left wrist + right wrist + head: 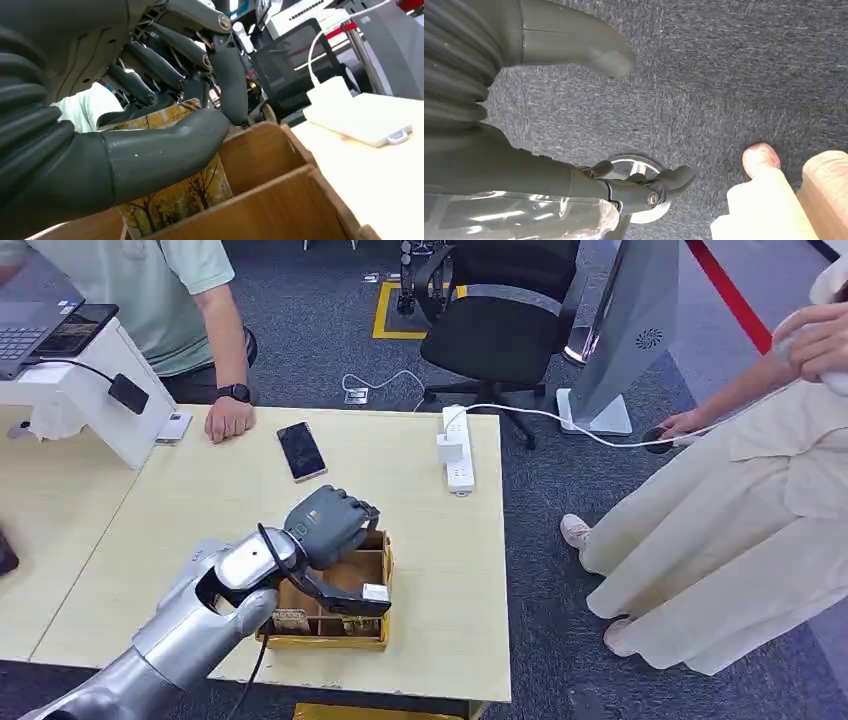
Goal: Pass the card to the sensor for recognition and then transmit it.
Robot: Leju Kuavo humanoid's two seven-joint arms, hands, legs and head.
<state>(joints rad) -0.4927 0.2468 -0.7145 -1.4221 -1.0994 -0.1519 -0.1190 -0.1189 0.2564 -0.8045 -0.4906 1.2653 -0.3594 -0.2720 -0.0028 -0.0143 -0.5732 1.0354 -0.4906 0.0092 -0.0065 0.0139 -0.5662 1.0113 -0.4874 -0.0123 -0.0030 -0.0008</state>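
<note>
Head view – left hand: your left hand point(325, 525) sits low over the wooden box point(376, 570) near the front edge of the desk point(200, 510), fingers curled down into it.
Head view – surroundings: a phone point(301, 450) lies flat further back on the desk, a white power strip point(457, 450) near the right edge. A person's hand point(229, 418) rests on the far side; another person in pale clothes point(740, 500) stands to the right, beside a black office chair point(495, 325).
Left wrist view – card: you can see the card point(175, 192), printed with yellow autumn trees, standing inside a compartment of the box point(280, 185). The thick thumb point(165, 150) presses across its face and the darker fingers point(230, 85) close behind it – the hand is grasping the card.
Right wrist view – right hand: your right hand point(524, 125) hangs over grey carpet point(734, 75); thumb and a finger stand apart with nothing between them, so it reads as released. A person's shoe point(769, 200) shows nearby.
</note>
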